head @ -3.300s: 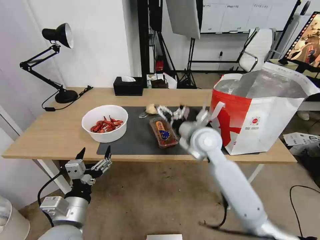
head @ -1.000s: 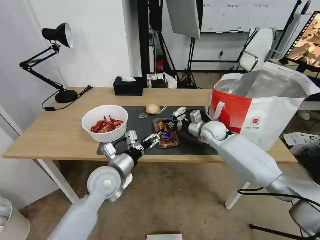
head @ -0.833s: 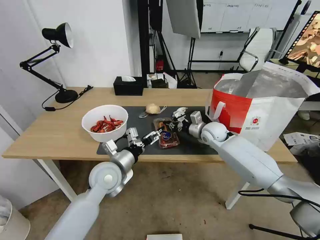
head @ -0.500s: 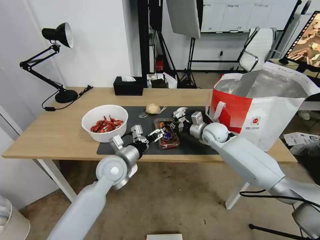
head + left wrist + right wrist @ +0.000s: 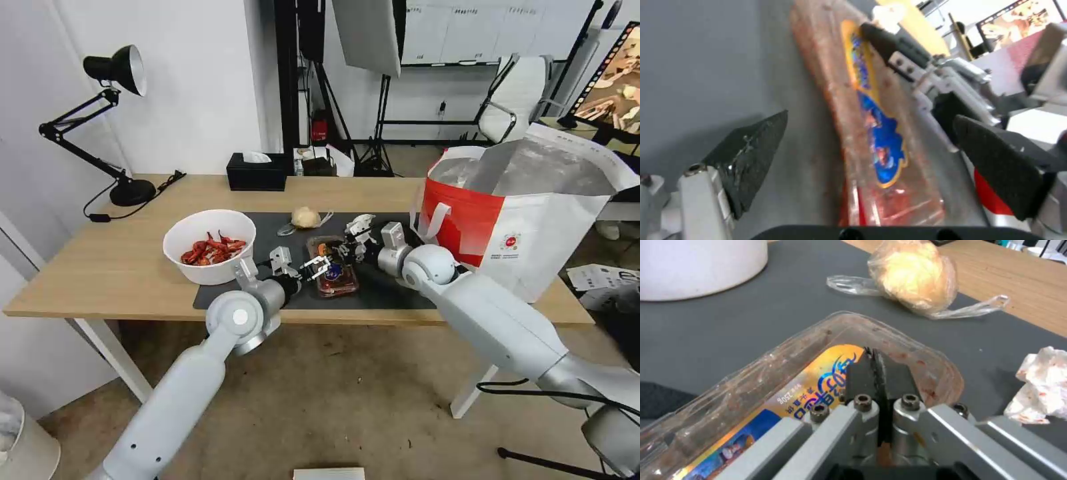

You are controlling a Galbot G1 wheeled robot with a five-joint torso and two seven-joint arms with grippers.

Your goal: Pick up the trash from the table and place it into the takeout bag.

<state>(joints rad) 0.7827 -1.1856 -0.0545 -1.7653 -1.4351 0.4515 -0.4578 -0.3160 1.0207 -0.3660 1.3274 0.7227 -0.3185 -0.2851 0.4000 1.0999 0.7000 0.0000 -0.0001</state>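
Head view first: the light-wood table (image 5: 120, 267) runs across the middle of the frame with a dark grey mat (image 5: 280, 233) laid on it. A black desk lamp (image 5: 113, 70) stands at the upper left, and a black tissue box (image 5: 257, 172) sits at the far edge near the centre. On the left end of the mat is a white bowl (image 5: 210, 247) holding red shells. A beige lump (image 5: 305, 217) wrapped in thin clear plastic with loop handles lies just above centre, and a crumpled white tissue (image 5: 1040, 386) with red specks rests on the mat beside it in the right wrist view.

The clear plastic tray (image 5: 331, 267) lies flat at the centre of the mat, long and narrow, smeared red inside, with a yellow and blue label across it. The takeout bag (image 5: 527, 220) stands upright at the right of the frame, white with a red panel, its mouth open and silver lining showing, well clear of the tray.

Both arms crowd the tray. The right tool (image 5: 343, 248) is clenched at the tray's far end, its black fingertips pressed together over the rim. The left tool (image 5: 313, 267) reaches in from the lower left, released, with its two black pads (image 5: 751, 146) spread wide on either side of the tray's near end.
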